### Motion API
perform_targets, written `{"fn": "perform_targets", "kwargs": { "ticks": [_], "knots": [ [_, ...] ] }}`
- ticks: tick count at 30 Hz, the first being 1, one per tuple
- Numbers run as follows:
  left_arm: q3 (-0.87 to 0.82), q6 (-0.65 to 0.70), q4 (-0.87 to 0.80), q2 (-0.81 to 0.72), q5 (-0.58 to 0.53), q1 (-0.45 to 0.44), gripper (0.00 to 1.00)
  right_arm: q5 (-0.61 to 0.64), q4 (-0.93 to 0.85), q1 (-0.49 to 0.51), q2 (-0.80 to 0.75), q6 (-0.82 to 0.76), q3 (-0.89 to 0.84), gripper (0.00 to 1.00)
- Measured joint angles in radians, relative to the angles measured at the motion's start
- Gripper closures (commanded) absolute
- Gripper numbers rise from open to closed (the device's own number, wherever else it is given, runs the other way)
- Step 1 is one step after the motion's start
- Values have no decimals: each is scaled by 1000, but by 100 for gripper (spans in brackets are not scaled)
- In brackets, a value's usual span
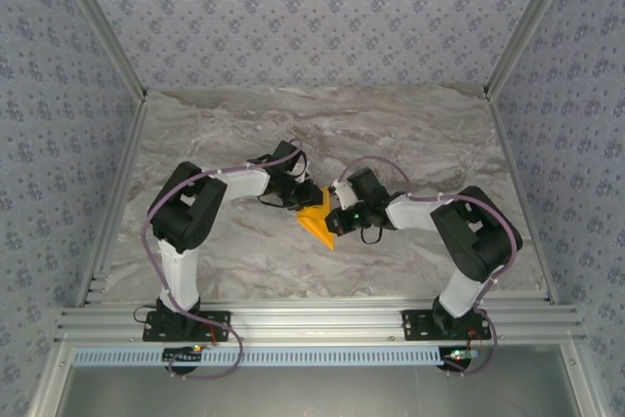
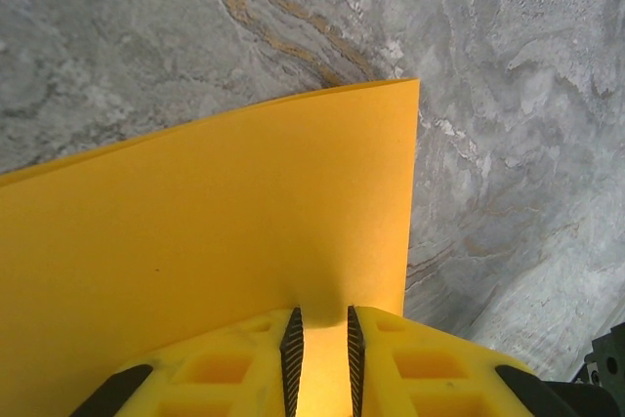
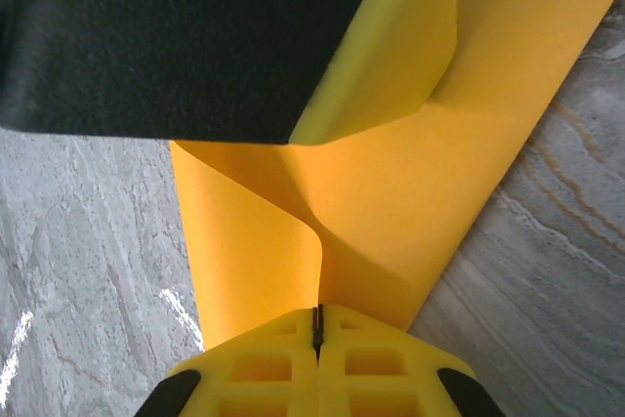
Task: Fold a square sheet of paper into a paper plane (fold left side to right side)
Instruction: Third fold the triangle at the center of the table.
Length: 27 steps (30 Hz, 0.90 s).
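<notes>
Grey-veined marble-look table top [image 1: 410,134] fills the floor of a booth that is closed in by walls [image 1: 312,7] papered in a small blue-grey floral print and edged with aluminium rails [image 1: 322,319]. At the table's centre the two arms are brought nose to nose, and the square sheet of paper [image 1: 317,224], bright orange, is between them just above the surface. From above, most of the sheet is covered by the two wrists, so its folds cannot be read there. In the left wrist view the sheet [image 2: 225,231] is seen as a broad, gently bowed panel, cut off at the left and lower edges, and the left gripper [image 2: 322,329] is part open over it, its ribbed fingers [image 2: 291,354] apart. In the right wrist view the right gripper [image 3: 317,319] is pressed fully together on a curled edge of the sheet [image 3: 391,231]. A dark, rough block [image 3: 176,36], too blurred to be identified, hides that view's upper left. Purple cables [image 1: 146,231] are looped along both arms.
</notes>
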Motion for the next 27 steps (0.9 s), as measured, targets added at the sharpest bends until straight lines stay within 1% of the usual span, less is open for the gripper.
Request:
{"fn": "perform_targets", "kwargs": {
  "ticks": [27],
  "knots": [
    [0, 0, 2, 3, 0, 0, 79, 0, -7, -2, -10, 6, 0, 100]
  ]
}}
